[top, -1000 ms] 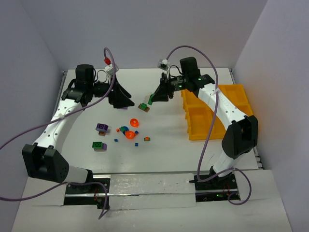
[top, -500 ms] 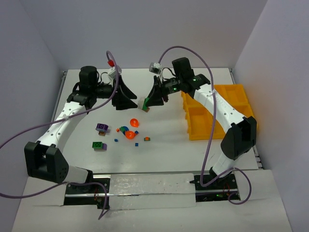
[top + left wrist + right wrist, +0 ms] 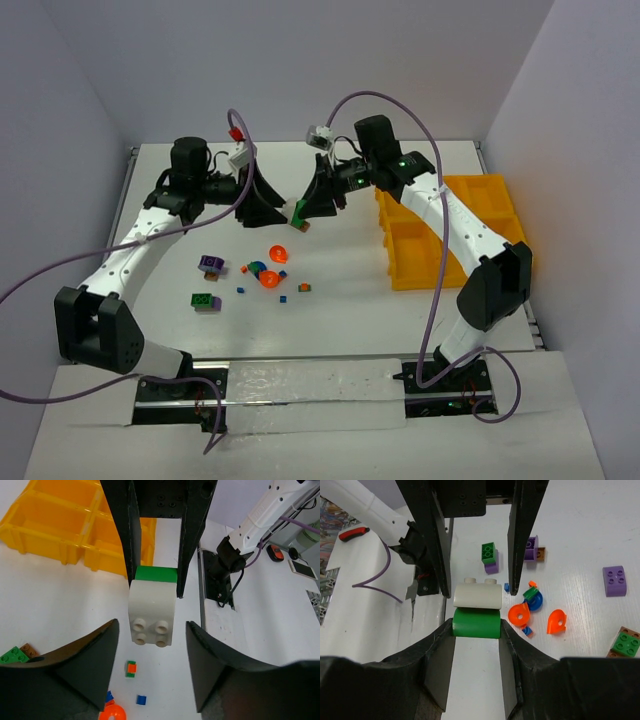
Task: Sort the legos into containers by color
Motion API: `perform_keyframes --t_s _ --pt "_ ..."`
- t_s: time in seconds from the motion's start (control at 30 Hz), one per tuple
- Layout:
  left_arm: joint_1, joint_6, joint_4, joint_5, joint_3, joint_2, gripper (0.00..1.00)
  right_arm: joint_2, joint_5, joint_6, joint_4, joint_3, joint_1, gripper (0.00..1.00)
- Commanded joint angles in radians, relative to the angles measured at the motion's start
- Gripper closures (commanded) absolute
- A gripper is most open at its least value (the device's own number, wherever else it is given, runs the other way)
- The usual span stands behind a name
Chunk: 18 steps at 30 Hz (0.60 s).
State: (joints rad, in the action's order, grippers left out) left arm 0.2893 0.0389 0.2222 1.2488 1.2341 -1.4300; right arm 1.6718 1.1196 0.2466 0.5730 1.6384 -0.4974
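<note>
White worktop (image 3: pixel 340 300): most legos (image 3: pixel 268 270) lie loose, the yellow tray (image 3: pixel 470 190) looks unfilled. Right tool (image 3: pixel 476 624) clamps a green-and-white brick (image 3: pixel 476 597); left tool (image 3: pixel 152 626), parted, brackets its white half.

Top view looks down over the whole table (image 3: pixel 340 320); close wrist views face each other, sharing one brick (image 3: pixel 151 612).

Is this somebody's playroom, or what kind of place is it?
Probably a robot lab bench, not a playroom: a left arm and right arm bolted to a white table, plain walls around, cables trailing.
</note>
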Motion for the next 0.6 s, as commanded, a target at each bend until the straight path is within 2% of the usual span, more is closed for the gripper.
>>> perform_keyframes --t_s 0.0,0.13,0.37,0.47,0.5,0.57 --pt "0.008 0.032 0.002 0.046 0.056 -0.01 0.39 -0.02 0.026 -0.002 -0.021 0.064 -0.013 1.0" --pt "0.011 0.033 0.009 0.061 0.069 -0.02 0.43 -0.015 0.018 0.004 -0.018 0.073 -0.016 1.0" --pt "0.016 0.027 0.03 0.07 0.095 -0.042 0.62 -0.023 -0.04 0.012 -0.033 0.065 -0.016 1.0" --pt "0.016 0.02 0.039 0.066 0.1 -0.05 0.74 -0.027 -0.062 0.033 -0.02 0.06 -0.016 1.0" --pt "0.016 0.019 0.044 0.063 0.102 -0.05 0.83 -0.03 -0.069 0.045 -0.009 0.057 -0.016 1.0" --pt "0.016 0.022 0.052 0.052 0.102 -0.048 0.94 -0.034 -0.082 0.068 0.009 0.05 -0.015 1.0"
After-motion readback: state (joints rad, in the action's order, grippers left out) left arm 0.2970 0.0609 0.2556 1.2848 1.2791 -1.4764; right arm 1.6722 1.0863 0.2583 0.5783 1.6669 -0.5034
